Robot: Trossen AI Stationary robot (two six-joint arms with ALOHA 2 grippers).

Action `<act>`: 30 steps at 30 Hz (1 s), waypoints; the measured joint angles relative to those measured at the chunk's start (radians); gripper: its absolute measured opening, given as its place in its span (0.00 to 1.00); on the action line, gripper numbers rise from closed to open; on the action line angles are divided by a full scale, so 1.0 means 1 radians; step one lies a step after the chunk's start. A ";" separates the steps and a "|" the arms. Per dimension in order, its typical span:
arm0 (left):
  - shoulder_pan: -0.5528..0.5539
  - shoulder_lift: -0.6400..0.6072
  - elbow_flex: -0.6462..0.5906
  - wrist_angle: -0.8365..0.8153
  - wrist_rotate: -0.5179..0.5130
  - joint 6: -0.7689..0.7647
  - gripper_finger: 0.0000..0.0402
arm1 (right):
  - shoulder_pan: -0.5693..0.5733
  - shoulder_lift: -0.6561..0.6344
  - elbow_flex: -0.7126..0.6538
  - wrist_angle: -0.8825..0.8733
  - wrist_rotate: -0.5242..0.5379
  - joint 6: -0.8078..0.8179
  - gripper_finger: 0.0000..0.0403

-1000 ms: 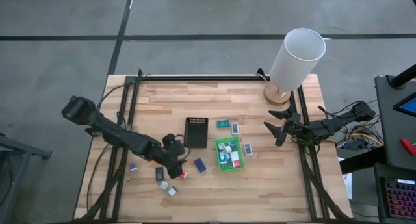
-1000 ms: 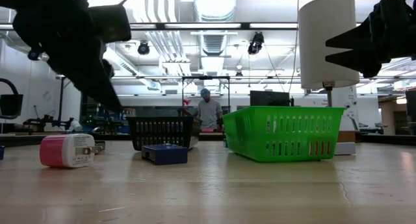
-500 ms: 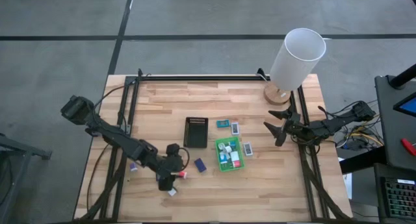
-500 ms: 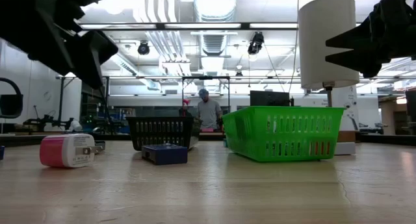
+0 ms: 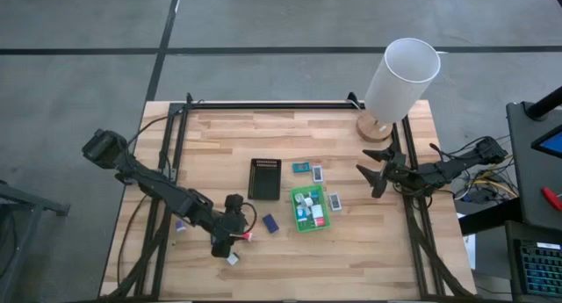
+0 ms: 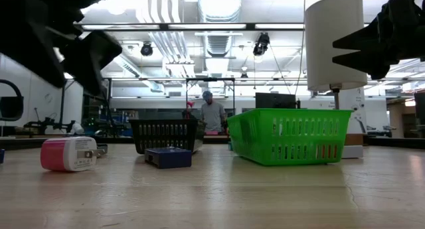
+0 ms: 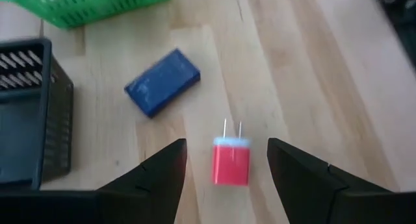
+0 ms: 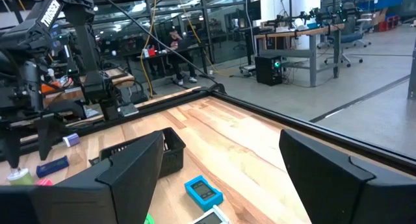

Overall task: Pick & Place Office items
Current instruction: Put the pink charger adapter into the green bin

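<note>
Since the earlier frame, we saw the left end effector [image 5: 226, 242] swing from beside the black tray [image 5: 264, 178] toward the front of the tabletop [image 5: 219, 136]; it hung over the red plug [image 7: 231, 161], fingers spread. The right end effector [image 5: 371, 174] had not stirred; it waited well apart, fingers spread, holding nothing, near the lamp [image 5: 399, 77].

In the left wrist view the plug lay flat between the two fingers and slightly ahead of them, untouched. Its long axis ran forward along the line of reach, prongs pointing away toward the blue block [image 7: 162, 82]. We judged the left arm far the nearer, and that a straight descent would put the fingers on the plug's two long sides.

The green tray [image 5: 309, 207] already held several items, with a few more loose beside it.

The high view gave us the layout, but the arm hid most of the plug there. The low view showed the plug [image 6: 64, 154] resting on the wood with nothing gripping it, the dark wrist hanging above. Only the wrist view showed the alignment.
</note>
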 joint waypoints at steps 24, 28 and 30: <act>-0.002 0.067 -0.094 0.168 0.053 -0.034 0.55 | 0.000 -0.001 0.000 0.000 0.000 0.000 0.75; -0.002 0.118 -0.091 0.177 0.057 -0.027 0.55 | 0.000 0.000 0.000 0.000 0.000 0.000 0.76; -0.002 0.136 -0.091 0.184 0.056 -0.026 0.55 | 0.000 0.000 0.000 0.000 0.000 0.000 0.77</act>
